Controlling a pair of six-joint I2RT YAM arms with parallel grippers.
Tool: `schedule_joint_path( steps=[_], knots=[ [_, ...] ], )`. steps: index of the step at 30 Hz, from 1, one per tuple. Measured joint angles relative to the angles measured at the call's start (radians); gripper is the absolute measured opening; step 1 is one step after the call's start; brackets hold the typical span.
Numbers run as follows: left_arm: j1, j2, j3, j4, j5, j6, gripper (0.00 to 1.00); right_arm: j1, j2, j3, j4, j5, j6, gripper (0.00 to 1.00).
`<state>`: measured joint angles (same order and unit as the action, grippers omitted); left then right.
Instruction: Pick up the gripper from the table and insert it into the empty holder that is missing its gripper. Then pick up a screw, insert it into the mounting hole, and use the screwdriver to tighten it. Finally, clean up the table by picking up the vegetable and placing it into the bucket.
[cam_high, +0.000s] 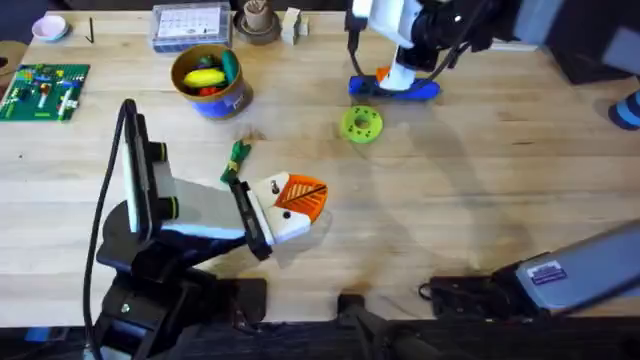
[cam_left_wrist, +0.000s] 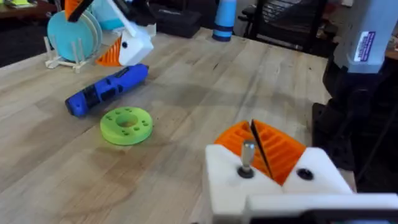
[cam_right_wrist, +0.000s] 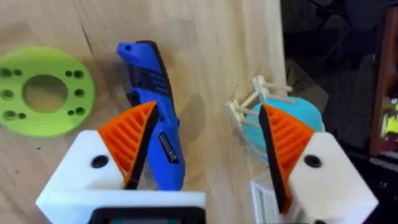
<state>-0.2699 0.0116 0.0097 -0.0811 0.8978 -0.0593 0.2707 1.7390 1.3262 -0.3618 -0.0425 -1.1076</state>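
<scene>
My left gripper (cam_high: 300, 203) rests low over the table's middle, shut, its orange ribbed pads (cam_left_wrist: 280, 146) pressed together. One orange wedge, the gripper (cam_left_wrist: 235, 139), sits in its white holder (cam_left_wrist: 224, 174). A screw (cam_left_wrist: 247, 157) stands up out of that holder's mounting hole. The blue screwdriver (cam_high: 395, 88) lies at the back. My right gripper (cam_right_wrist: 205, 143) is open and hovers above it, with the screwdriver (cam_right_wrist: 152, 106) under one orange finger (cam_right_wrist: 127, 140). The green vegetable (cam_high: 237, 155) lies just beyond my left gripper. Back left, the blue bucket (cam_high: 228, 103) holds toy pieces.
A green disc with holes (cam_high: 361, 123) lies beside the screwdriver. Along the back edge are a circuit board (cam_high: 45, 90), a clear box (cam_high: 190, 25), a brown cup (cam_high: 257, 20) and a pink bowl (cam_high: 48, 28). A light blue plate in a wooden rack (cam_right_wrist: 280, 115) stands past the screwdriver.
</scene>
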Motion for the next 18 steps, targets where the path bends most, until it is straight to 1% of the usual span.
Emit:
schedule_joint_path(
  steps=[7,12,13,15,18],
  knots=[
    [0.0,0.0,0.0,0.0,0.0,0.0,0.01,0.0,-0.207,0.0,-0.08,-0.003,0.189,0.994],
    [0.0,0.0,0.0,0.0,0.0,0.0,0.01,0.0,-0.371,0.0,-0.119,-0.022,0.403,0.994],
    [0.0,0.0,0.0,0.0,0.0,0.0,0.01,-0.001,-0.456,0.0,-0.149,-0.101,0.533,0.994],
    [0.0,0.0,0.0,0.0,0.0,0.0,0.01,-0.001,-0.489,0.0,-0.17,-0.172,0.598,0.994],
    [0.0,0.0,0.0,0.0,0.0,0.0,0.01,-0.001,-0.515,0.0,-0.202,-0.31,0.698,0.995]
  ],
)
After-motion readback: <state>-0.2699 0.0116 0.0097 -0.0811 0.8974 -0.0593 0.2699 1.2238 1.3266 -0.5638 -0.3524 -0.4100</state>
